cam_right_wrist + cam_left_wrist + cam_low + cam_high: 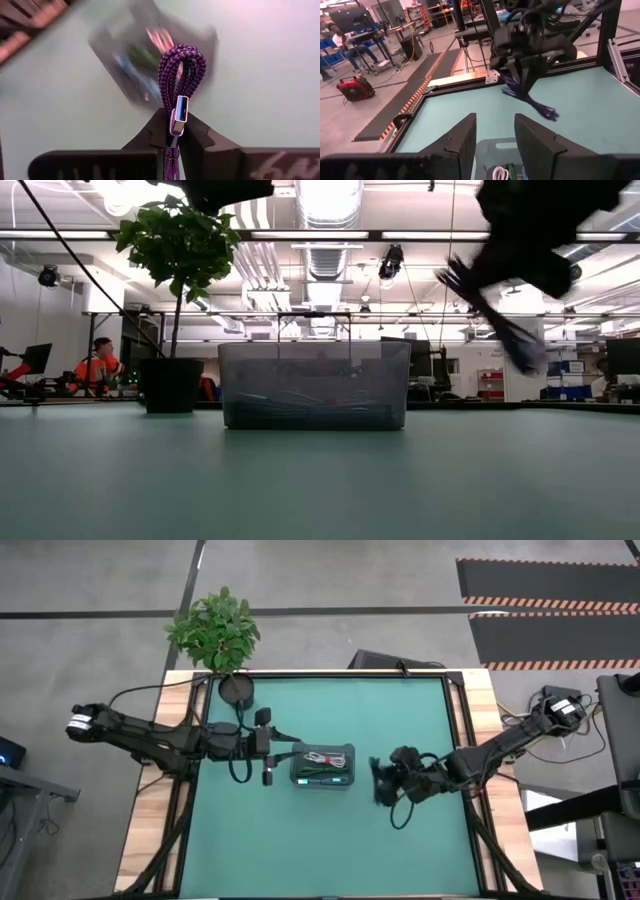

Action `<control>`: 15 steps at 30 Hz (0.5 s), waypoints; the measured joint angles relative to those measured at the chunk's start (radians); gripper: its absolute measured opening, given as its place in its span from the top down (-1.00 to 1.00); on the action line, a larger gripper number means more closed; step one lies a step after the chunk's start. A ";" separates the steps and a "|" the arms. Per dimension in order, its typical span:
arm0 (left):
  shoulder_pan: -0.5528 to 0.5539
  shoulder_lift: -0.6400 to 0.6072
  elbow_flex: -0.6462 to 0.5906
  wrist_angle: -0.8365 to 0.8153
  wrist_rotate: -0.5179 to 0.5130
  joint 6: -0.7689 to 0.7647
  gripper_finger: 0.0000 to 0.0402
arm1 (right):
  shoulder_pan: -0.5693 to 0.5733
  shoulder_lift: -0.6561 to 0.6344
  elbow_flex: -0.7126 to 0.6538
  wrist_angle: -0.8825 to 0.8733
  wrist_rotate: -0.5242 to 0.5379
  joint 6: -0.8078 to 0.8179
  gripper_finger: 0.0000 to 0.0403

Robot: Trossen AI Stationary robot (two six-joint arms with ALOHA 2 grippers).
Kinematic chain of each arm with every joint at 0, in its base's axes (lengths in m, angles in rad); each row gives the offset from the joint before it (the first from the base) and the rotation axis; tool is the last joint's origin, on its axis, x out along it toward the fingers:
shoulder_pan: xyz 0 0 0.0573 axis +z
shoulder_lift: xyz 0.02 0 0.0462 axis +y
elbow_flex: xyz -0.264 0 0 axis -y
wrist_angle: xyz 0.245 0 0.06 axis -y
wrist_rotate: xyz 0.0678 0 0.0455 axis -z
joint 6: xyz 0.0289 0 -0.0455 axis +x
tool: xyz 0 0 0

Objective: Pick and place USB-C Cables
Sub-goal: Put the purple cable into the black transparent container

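Observation:
A purple braided USB-C cable bundle (181,70) is held above the green table mat by my right gripper (175,132), just right of a translucent grey box (350,750). In the left wrist view the purple bundle (530,100) hangs slanting below that gripper. In the box lie a white-and-red cable (318,757) and a green cable (326,776). My left gripper (495,142) hovers open at the box's left side, nothing between its fingers. My right gripper pinches the purple bundle between its two fingers, around its middle beside a silver plug (179,112). The looped end (182,55) sticks out past the fingertips. The fingers slant downward toward the box. The bundle is lifted clear of the table (505,330).
A potted plant (215,630) stands at the table's far left corner. The box (314,385) sits mid-table. Bare green mat (330,850) spreads on the near side. People sit in the room beyond (97,365).

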 joint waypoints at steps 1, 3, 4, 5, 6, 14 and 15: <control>0.000 -0.002 -0.001 0.000 0.000 0.000 0.41 | -0.008 0.000 0.000 0.052 0.027 -0.062 0.91; 0.000 -0.008 -0.003 -0.001 0.000 0.003 0.41 | -0.029 0.000 0.000 0.154 0.047 -0.180 0.91; 0.000 -0.011 -0.004 0.001 0.000 0.006 0.41 | -0.040 0.000 0.000 0.202 0.046 -0.231 0.91; 0.000 -0.012 -0.008 0.010 0.000 0.008 0.41 | -0.051 0.000 0.000 0.247 0.047 -0.282 0.91; 0.000 -0.013 -0.011 0.020 0.000 0.008 0.41 | -0.062 0.000 0.000 0.293 0.048 -0.334 0.91; 0.000 -0.033 -0.009 0.028 0.000 0.031 0.41 | -0.146 0.007 0.000 0.536 0.020 -0.630 0.91; 0.000 -0.039 -0.010 0.030 0.000 0.032 0.41 | -0.151 0.013 0.000 0.553 0.021 -0.659 0.91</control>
